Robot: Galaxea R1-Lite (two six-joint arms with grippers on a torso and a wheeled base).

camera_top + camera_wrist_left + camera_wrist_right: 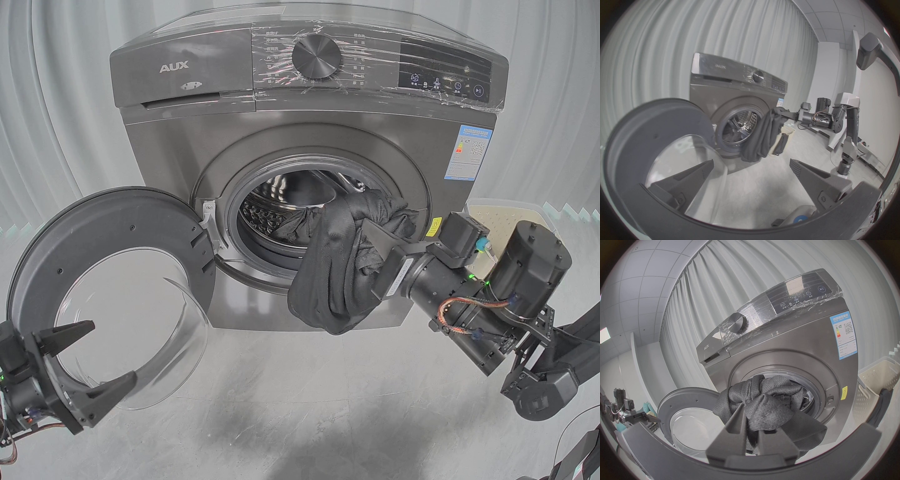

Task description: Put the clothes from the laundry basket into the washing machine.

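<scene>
Grey floor spreads smooth and bare in front of the washing machine, and a pale pleated curtain hangs behind it. From the head we see the round door swung wide to the left. A black garment hangs from the right hand in front of the drum mouth, still outside. The right hand is clenched on its upper folds at the mouth. The left hand hangs low in front of the door, released and touching nothing. A cream laundry basket stands just beside the machine on the right.

From the left wrist we see the left hand spread wide above the floor, with the door close by. Farther off the black garment hangs from the right hand, and a dark cloth is draped over the laundry basket. A tiled ceiling meets white walls beyond the curtain.

From the right wrist we see the right hand pinching a bunched fold of the black garment before the open drum. The laundry basket sits on the floor against the machine's side.
</scene>
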